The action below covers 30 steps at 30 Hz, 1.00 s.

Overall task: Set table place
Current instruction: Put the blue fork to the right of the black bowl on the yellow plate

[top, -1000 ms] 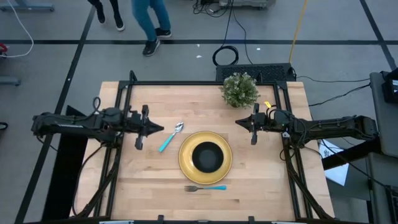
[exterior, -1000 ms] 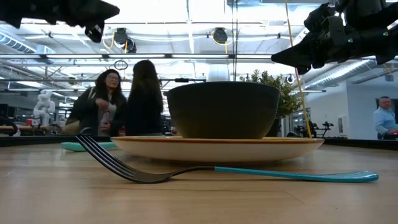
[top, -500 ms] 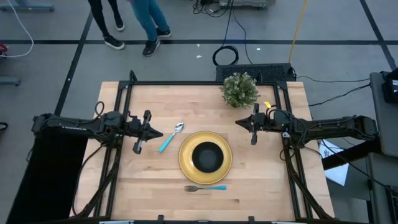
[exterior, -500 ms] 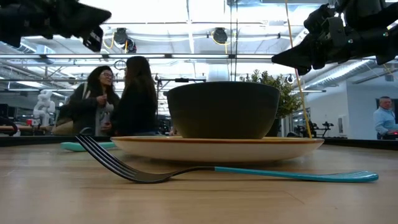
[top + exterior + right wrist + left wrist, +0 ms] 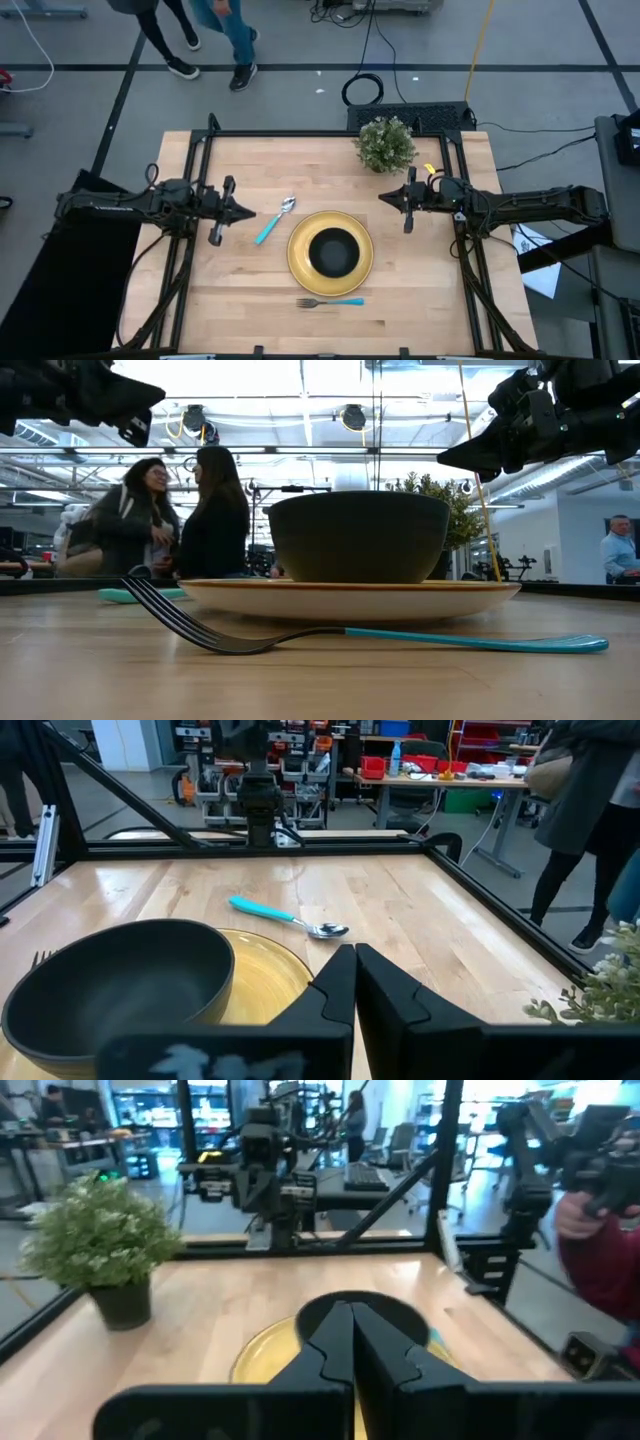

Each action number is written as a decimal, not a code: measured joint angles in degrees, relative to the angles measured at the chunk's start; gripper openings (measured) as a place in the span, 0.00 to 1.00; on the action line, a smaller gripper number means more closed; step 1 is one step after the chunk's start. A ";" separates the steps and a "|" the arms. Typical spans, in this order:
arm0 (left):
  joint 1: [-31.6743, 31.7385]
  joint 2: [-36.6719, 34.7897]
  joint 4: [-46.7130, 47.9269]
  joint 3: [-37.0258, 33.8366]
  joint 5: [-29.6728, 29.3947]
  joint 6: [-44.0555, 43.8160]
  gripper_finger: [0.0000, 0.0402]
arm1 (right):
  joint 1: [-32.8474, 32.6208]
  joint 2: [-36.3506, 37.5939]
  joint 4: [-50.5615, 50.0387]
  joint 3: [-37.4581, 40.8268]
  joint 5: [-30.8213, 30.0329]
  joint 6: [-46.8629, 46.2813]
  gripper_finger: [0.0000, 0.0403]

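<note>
A yellow plate (image 5: 330, 253) lies flat on the light-wood table (image 5: 240, 310) with a black bowl (image 5: 332, 251) standing in its middle. A spoon with a turquoise handle (image 5: 273, 219) lies left of the plate, bowl end toward the far edge. A fork with a turquoise handle (image 5: 330, 301) lies near of the plate, tines to the left. My left gripper (image 5: 252, 214) hovers shut, level, left of the spoon. My right gripper (image 5: 383, 197) hovers shut, level, above the table right of the plate's far side.
A small green potted plant (image 5: 386, 145) stands at the table's far edge, right of centre. A black metal frame (image 5: 205, 160) rims the table. People stand on the floor beyond the far edge (image 5: 180, 520).
My left gripper has drawn back toward the table's left edge and sunk a little, staying shut and level. My right gripper has kept still. The people beyond the table have shifted.
</note>
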<state>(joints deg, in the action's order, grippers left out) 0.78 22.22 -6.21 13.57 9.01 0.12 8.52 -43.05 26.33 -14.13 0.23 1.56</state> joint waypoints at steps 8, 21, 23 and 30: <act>1.42 -3.08 1.11 -3.68 -1.31 2.22 0.00 | 0.01 0.01 -0.02 0.00 0.00 0.15 0.00; 2.25 -6.25 -1.89 -9.99 5.50 4.71 0.00 | 0.02 0.00 -0.04 0.00 0.00 -0.43 0.00; 2.25 -6.25 -3.13 -11.05 6.93 5.37 0.00 | 0.01 0.00 -0.04 0.00 0.00 -0.43 0.00; 2.25 -6.23 -5.24 -12.66 7.82 6.29 0.01 | 0.02 0.02 -0.04 0.00 -0.02 -0.45 0.00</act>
<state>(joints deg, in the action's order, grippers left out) 3.03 15.99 -11.45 0.91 16.83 6.40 8.53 -43.03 26.28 -14.13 0.21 1.11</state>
